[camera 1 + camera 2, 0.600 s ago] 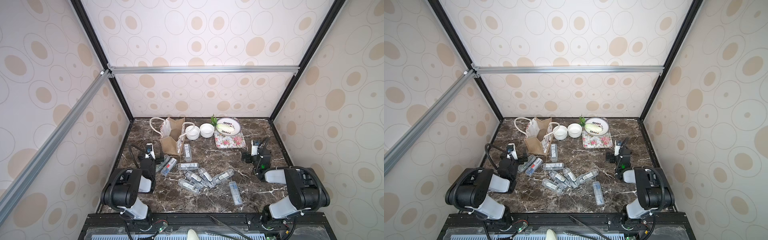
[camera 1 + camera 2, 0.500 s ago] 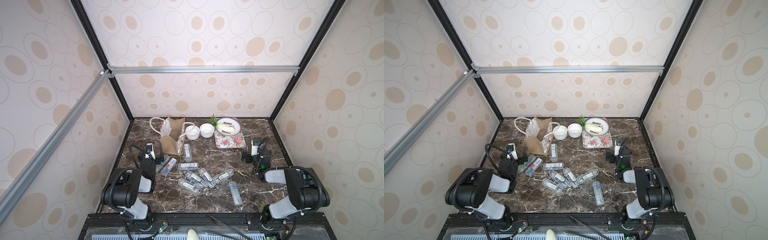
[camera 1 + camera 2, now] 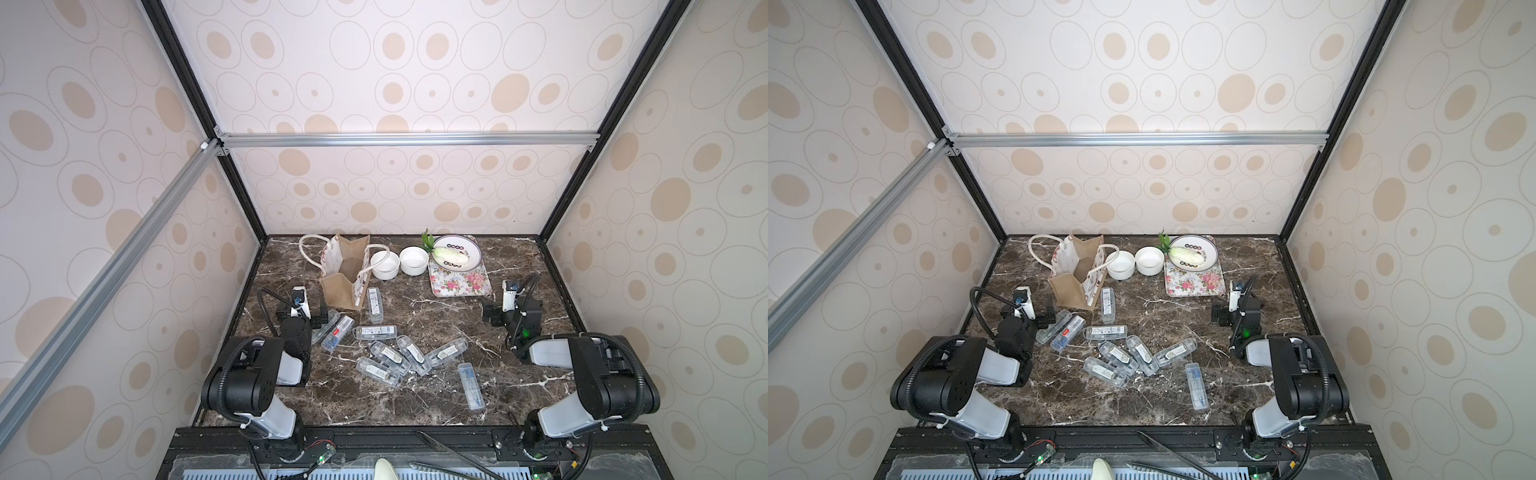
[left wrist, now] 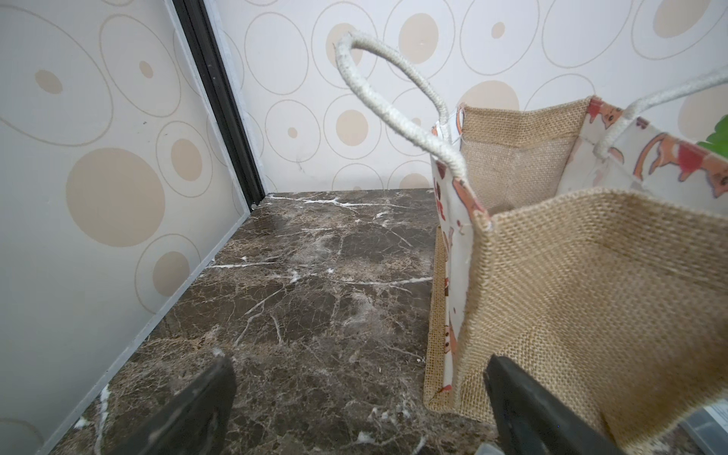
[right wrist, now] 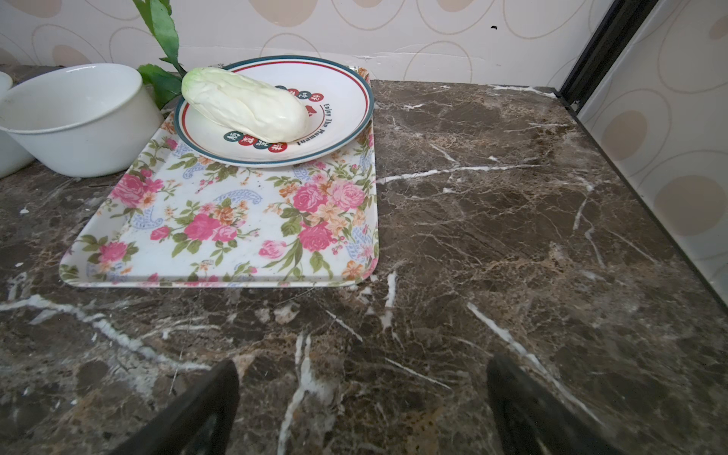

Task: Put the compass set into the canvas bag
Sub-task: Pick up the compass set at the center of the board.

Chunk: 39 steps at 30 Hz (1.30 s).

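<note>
Several clear compass set cases (image 3: pixel 374 331) lie scattered on the marble table (image 3: pixel 415 411), all outside the canvas bag (image 3: pixel 341 291). The bag stands upright and open-mouthed at the rear left, and one of the cases lies just beside it. The left gripper (image 4: pixel 360 362) is positioned at the bag's front corner, jaws spread wide and empty. The right gripper (image 5: pixel 362 362) faces the floral tray (image 5: pixel 220 220), jaws likewise spread, holding nothing.

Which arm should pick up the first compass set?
Left. The left gripper, open, sits beside the canvas bag and two clear compass cases; the right gripper, also open, is off by the floral tray.
</note>
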{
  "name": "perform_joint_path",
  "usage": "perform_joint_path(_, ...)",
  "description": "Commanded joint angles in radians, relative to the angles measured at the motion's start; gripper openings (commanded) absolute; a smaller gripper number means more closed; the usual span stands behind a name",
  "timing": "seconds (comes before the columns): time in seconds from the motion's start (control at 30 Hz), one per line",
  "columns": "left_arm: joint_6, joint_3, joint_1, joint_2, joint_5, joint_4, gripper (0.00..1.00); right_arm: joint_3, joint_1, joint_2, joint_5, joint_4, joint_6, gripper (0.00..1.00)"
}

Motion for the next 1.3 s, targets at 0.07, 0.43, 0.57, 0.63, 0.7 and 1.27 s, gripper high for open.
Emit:
perform_joint_path(0.07, 0.007, 0.019, 0.009, 0.003, 0.013, 0.004, 1.00, 0.013, -0.005, 0.005, -0.006, 0.016, -0.005, 1.00)
perform_joint_path(0.43, 0.014, 0.066, 0.029, -0.216, 0.092, -0.251, 1.00, 0.006, -0.003, -0.208, 0.030, -0.146, 0.003, 0.98)
perform_joint_path(0.57, 0.016, 0.162, 0.029, -0.392, 0.094, -0.598, 1.00, 0.089, 0.001, -0.356, 0.056, -0.415, 0.063, 0.95)
perform_joint_path(0.63, -0.018, 0.238, 0.028, -0.452, 0.081, -0.817, 1.00, 0.153, 0.004, -0.417, 0.047, -0.573, 0.110, 0.92)
perform_joint_path(0.7, -0.036, 0.286, 0.028, -0.508, 0.087, -0.991, 1.00, 0.211, 0.011, -0.475, 0.052, -0.717, 0.173, 0.90)
perform_joint_path(1.27, -0.154, 0.503, -0.035, -0.365, 0.080, -1.662, 0.88, 0.351, 0.152, -0.570, -0.210, -1.038, 0.236, 0.82)
